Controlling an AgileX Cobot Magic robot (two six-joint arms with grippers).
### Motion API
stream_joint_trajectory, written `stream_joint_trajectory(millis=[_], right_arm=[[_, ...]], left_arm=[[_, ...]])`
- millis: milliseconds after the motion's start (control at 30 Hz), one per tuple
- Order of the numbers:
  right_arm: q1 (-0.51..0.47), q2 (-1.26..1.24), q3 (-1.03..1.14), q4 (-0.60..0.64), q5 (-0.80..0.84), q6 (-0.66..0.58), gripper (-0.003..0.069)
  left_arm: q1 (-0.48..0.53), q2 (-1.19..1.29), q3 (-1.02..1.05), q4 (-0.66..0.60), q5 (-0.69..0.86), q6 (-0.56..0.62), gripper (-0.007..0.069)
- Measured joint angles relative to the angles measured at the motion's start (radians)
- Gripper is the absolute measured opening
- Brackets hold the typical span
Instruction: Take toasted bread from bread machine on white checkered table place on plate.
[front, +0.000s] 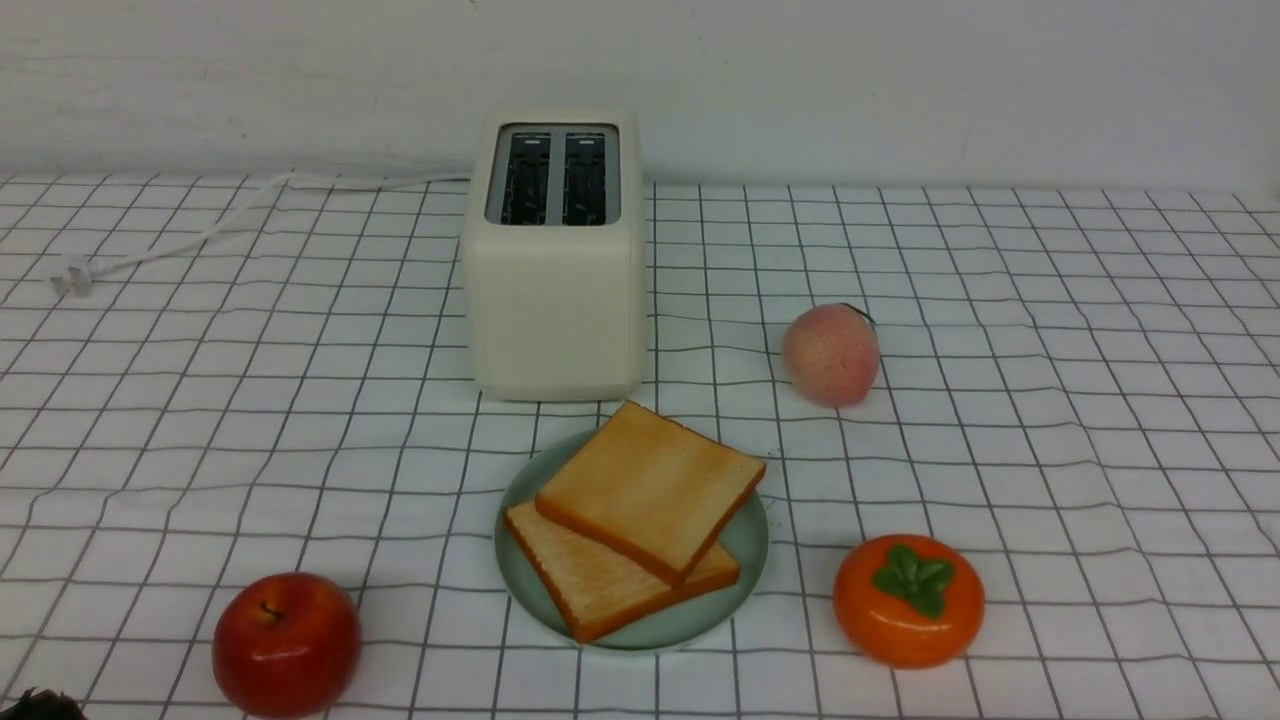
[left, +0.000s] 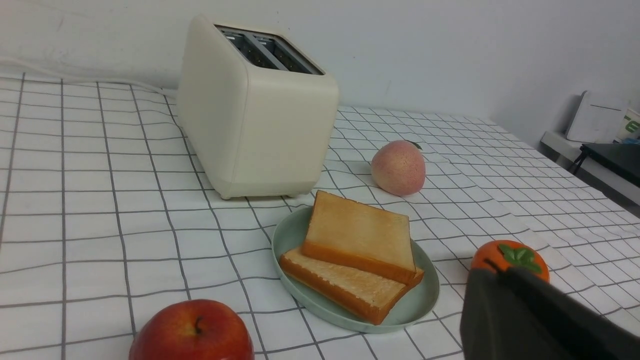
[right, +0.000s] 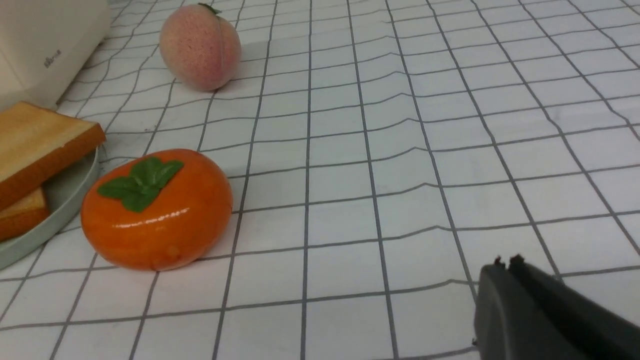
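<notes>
Where your toasted bread (front: 650, 480) lies: it is ahead of your left gripper (left: 505, 272) and off to its right, two slices stacked askew on the pale mint-green plate (front: 700, 625).
Upper slice: you see a smooth, even golden-tan face with a thick orange-brown crust; it lies turned across the lower one, slightly tilted, one corner reaching over the rim on the toaster side.
Lower slice (front: 600, 590): it is partly covered; the part showing to you is lighter tan and faintly mottled, edged in browner crust, nearer your left gripper's side of the plate.
Cream-white two-slot toaster (front: 555, 310): beyond the plate, farther forward from your left gripper; both dark slots look empty to you.
Left gripper: closed, holding nothing, well apart from the bread.
Right gripper (right: 507, 267): closed as well, with nothing in its grip; you have it over on the persimmon's side of the plate, clear of the fruit.
Red apple (front: 287, 645): the fruit nearest your left gripper, just to its right.
Persimmon (front: 908, 602): between the plate and your right gripper, glossy orange under green leaves.
Peach (front: 831, 356): pink, farther forward from your right gripper than the persimmon.
Checkered tablecloth (front: 1050, 420): white with thin black lines, slightly wrinkled.
</notes>
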Motion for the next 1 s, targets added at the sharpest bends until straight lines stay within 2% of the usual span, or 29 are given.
stream_joint_trajectory(millis=[500,700,1000], right_arm=[[0.000,0.000,-0.002,-0.004,0.008,-0.005,-0.0010],[0.000,0.000,-0.002,-0.012,0.008,-0.075,-0.0003],[0.000,0.000,-0.002,-0.012,0.008,-0.080,0.0003]], left_arm=[[0.000,0.000,0.000,0.000,0.000,0.000,0.0020],[0.000,0.000,0.000,0.000,0.000,0.000,0.0028],[0.000,0.000,0.000,0.000,0.000,0.000,0.0039]])
